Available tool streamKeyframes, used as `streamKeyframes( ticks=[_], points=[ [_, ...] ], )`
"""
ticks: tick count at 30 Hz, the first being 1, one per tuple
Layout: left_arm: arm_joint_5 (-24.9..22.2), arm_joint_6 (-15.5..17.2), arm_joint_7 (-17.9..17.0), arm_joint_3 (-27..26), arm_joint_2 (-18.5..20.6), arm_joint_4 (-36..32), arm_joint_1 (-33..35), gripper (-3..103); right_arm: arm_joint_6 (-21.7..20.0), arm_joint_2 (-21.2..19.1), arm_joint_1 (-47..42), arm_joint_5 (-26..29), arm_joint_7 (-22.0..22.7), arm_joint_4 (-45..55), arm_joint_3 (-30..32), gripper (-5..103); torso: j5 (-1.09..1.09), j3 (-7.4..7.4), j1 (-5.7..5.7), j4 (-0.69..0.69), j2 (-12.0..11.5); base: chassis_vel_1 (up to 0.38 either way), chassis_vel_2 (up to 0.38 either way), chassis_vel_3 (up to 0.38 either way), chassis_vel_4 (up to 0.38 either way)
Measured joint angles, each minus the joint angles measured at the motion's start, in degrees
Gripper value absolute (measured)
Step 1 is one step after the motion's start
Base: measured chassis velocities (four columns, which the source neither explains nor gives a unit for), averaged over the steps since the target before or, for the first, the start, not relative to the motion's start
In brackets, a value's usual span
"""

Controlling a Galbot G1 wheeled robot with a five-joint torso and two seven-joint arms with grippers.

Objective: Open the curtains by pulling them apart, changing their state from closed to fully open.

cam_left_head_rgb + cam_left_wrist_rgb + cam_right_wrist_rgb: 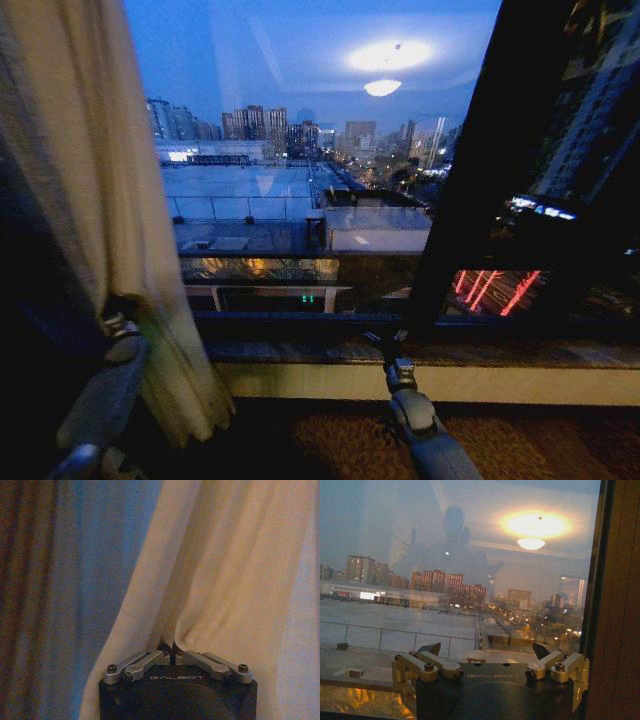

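low at the left edge of the window (300, 150), the left gripper (173, 651) pinches a fold of the sheer cream curtain (110, 200); the right gripper (490, 652) hangs spread apart before the sill (400, 352).

Head view: high, tilted forward and down at the window (320, 170) and sill (420, 352); curtain (90, 200) near left, both arms at the near edge.
Left wrist view: very close behind the left gripper (172, 652), facing curtain fabric.
Right wrist view: close behind the right gripper (487, 652), facing out through the glass.
Shared: city skyline and ceiling-lamp reflection (385, 60), head and right wrist views; the curtain, head and left wrist views.
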Motion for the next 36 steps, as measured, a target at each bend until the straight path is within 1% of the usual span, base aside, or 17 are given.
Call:
streamKeyframes(
  ticks=[5, 13, 16, 17, 18, 22, 24, 26, 27, 30, 31, 32, 34, 35, 36],
  points=[
    [0.5, -0.6, 0.3, -0.5, 1.4, 0.2, 0.1, 0, 0.0, 0.0, 0.0, 0.0, 0.0, 0.0, 0.0, 100, 0.01, -0.01, -0.01, -0.01, 0.0, 0.0, 0.0, 0.0, 0.0],
    [0.4, -0.6, 0.5, -0.5, 0.2, -1.4, 1.4, 0, 0.0, 0.0, 0.0, 0.0, 0.0, 0.0, 0.0, 100, 0.01, 0.0, 0.0, -0.03, 0.0, 0.0, 0.0, 0.0, 0.0],
    [0.4, -0.3, 0.9, -0.5, -0.4, -4.4, 3.5, 0, 0.0, 0.0, 0.0, 0.0, 0.0, 0.0, 0.0, 100, 0.02, -0.01, -0.01, -0.02, 0.0, 0.0, 0.0, 0.0, 0.0],
    [0.5, 0.1, 1.4, -0.5, -0.7, -6.7, 5.1, -2, 0.0, 0.0, 0.0, 0.0, 0.0, 0.0, 0.0, 100, 0.02, -0.01, -0.01, -0.02, 0.0, 0.0, 0.0, 0.0, 0.0],
    [0.5, 0.1, 1.4, -0.5, -0.7, -6.7, 5.1, -2, 0.0, 0.0, 0.0, 0.0, 0.0, 0.0, 0.0, 100, 0.02, -0.01, -0.01, -0.02, 0.0, 0.0, 0.0, 0.0, 0.0],
    [2.1, 1.5, 4.4, -1.5, -3.1, -16.6, 11.8, 19, 0.0, 0.0, 0.0, 0.0, 0.0, 0.0, 0.0, 100, 0.03, -0.01, -0.01, -0.02, 0.0, 0.0, 0.0, 0.0, 0.0],
    [2.3, 1.6, 4.6, -1.4, -3.6, -17.9, 12.7, 19, 0.0, 0.0, 0.0, 0.0, 0.0, 0.0, 0.0, 100, 0.03, -0.01, -0.01, -0.02, 0.0, 0.0, 0.0, 0.0, 0.0],
    [2.6, 1.7, 5.5, -1.3, -5.5, -23.4, 16.6, 30, 0.0, 0.0, 0.0, 0.0, 0.0, 0.0, 0.0, 100, 0.03, -0.01, -0.01, -0.06, 0.0, 0.0, 0.0, 0.0, 0.0],
    [2.6, 1.7, 5.5, -1.3, -5.5, -23.4, 16.6, 30, 0.0, 0.0, 0.0, 0.0, 0.0, 0.0, 0.0, 100, 0.03, -0.01, -0.01, -0.06, 0.0, 0.0, 0.0, 0.0, 0.0],
    [2.7, 0.7, 7.3, -2.3, -7.3, -30.0, 22.1, 46, 0.0, 0.0, 0.0, 0.0, 0.0, 0.0, 0.0, 100, 0.03, -0.01, 0.0, -0.03, 0.0, 0.0, 0.0, 0.0, 0.0],
    [2.7, 0.3, 7.9, -2.5, -7.7, -31.4, 23.2, 46, 0.0, 0.0, 0.0, 0.0, 0.0, 0.0, 0.0, 100, 0.04, -0.01, -0.01, -0.03, 0.0, 0.0, 0.0, 0.0, 0.0],
    [2.7, 0.3, 7.9, -2.5, -7.7, -31.4, 23.2, 46, 0.0, 0.0, 0.0, 0.0, 0.0, 0.0, 0.0, 100, 0.04, -0.01, -0.01, -0.03, 0.0, 0.0, 0.0, 0.0, 0.0],
    [2.5, -0.8, 10.5, -2.8, -8.9, -36.0, 27.5, 57, 0.0, 0.0, 0.0, 0.0, 0.0, 0.0, 0.0, 100, 0.03, -0.01, -0.01, -0.03, 0.0, 0.0, 0.0, 0.0, 0.0],
    [2.0, -1.3, 12.9, -2.8, -9.6, -38.5, 30.0, 62, 0.0, 0.0, 0.0, 0.0, 0.0, 0.0, 0.0, 100, 0.03, -0.01, -0.01, -0.04, 0.0, 0.0, 0.0, 0.0, 0.0],
    [2.0, -1.3, 12.9, -2.8, -9.6, -38.5, 30.0, 62, 0.0, 0.0, 0.0, 0.0, 0.0, 0.0, 0.0, 100, 0.03, -0.01, -0.01, -0.04, 0.0, 0.0, 0.0, 0.0, 0.0]
  ],
)
